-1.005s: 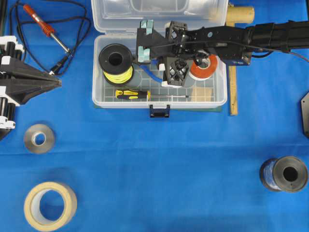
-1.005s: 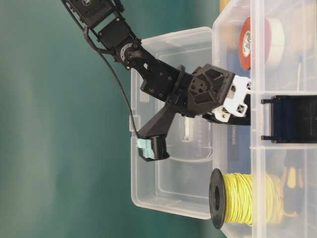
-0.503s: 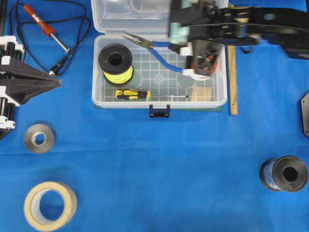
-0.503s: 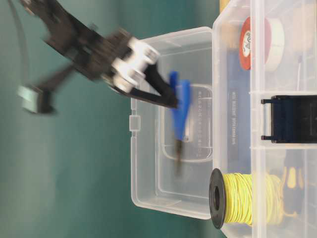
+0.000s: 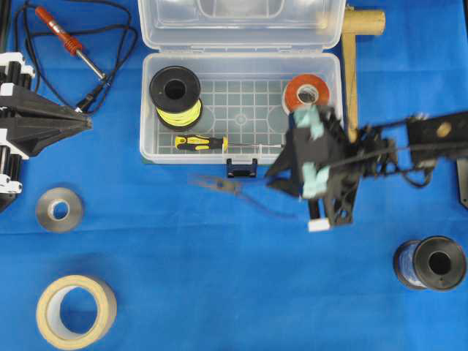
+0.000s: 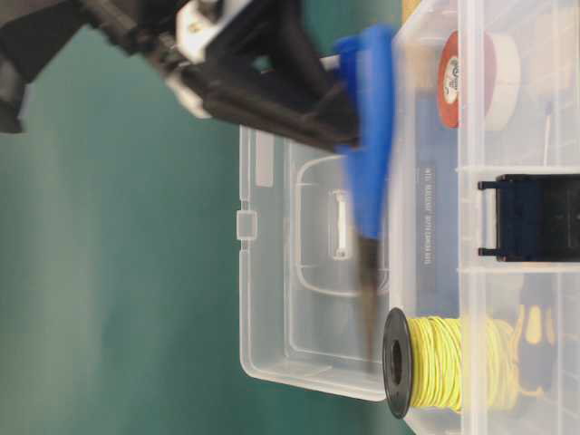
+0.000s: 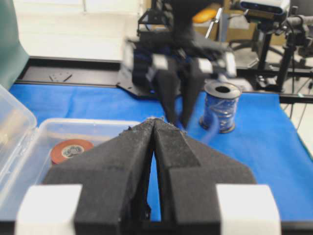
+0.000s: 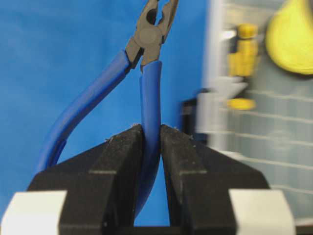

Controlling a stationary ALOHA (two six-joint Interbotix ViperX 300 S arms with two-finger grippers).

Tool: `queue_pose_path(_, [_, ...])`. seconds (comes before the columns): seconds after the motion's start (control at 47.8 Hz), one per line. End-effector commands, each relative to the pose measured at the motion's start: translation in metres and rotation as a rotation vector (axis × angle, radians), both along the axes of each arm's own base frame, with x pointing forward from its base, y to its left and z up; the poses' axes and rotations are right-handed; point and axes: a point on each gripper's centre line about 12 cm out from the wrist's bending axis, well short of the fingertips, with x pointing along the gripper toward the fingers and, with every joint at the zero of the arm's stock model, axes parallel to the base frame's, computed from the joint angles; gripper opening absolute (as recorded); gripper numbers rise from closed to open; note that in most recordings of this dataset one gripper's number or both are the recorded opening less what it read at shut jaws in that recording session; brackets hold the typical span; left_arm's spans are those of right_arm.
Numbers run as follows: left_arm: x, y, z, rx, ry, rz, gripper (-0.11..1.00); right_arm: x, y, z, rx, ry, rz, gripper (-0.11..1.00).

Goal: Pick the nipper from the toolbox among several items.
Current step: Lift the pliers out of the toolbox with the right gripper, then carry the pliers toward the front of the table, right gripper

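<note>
Right gripper (image 8: 150, 142) was clamped on one blue handle of the nipper (image 8: 146, 88); the other handle bowed out free to the left of the pads. In the overhead view the nipper (image 5: 234, 189) hung blurred below the toolbox (image 5: 241, 157), outside it, over the blue cloth (image 5: 219, 292) at mid-frame, its dark jaws pointing to the left of the frame. The right gripper (image 5: 289, 186) sat at centre right.

Left gripper (image 7: 154, 128) was pressed shut with nothing between its pads, parked at the left edge of the overhead view (image 5: 84, 123).

Inside the toolbox: yellow wire spool (image 5: 175, 93) at left, screwdriver (image 5: 201, 143) along the front wall, orange tape roll (image 5: 308, 93) at right. Lid stood open toward the top of the frame.
</note>
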Motion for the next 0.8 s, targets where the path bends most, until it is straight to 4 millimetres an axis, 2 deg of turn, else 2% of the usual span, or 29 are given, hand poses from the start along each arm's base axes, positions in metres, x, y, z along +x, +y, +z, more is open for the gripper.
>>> queue_pose_path(0.0, [0.001,0.001,0.005,-0.004,-0.015,0.003,0.0,0.008,0.015,-0.009,0.036,-0.026,0.011,0.13])
queue_pose_path(0.168, [0.001,0.001,0.004,-0.003,-0.012,0.003,0.0,0.019,0.032,-0.045,0.067,0.02,0.019,0.13])
queue_pose_path(0.335, [0.001,0.001,0.003,-0.004,-0.008,0.003,0.0,0.026,0.037,-0.082,0.092,0.089,-0.005,0.13])
queue_pose_path(0.607, [0.001,0.001,0.003,-0.007,-0.009,0.003,0.0,0.03,0.035,-0.11,0.104,0.142,-0.034,0.13])
queue_pose_path(0.775, [0.001,0.001,0.002,-0.012,-0.002,0.002,0.0,0.032,0.032,-0.11,0.109,0.152,-0.05,0.14])
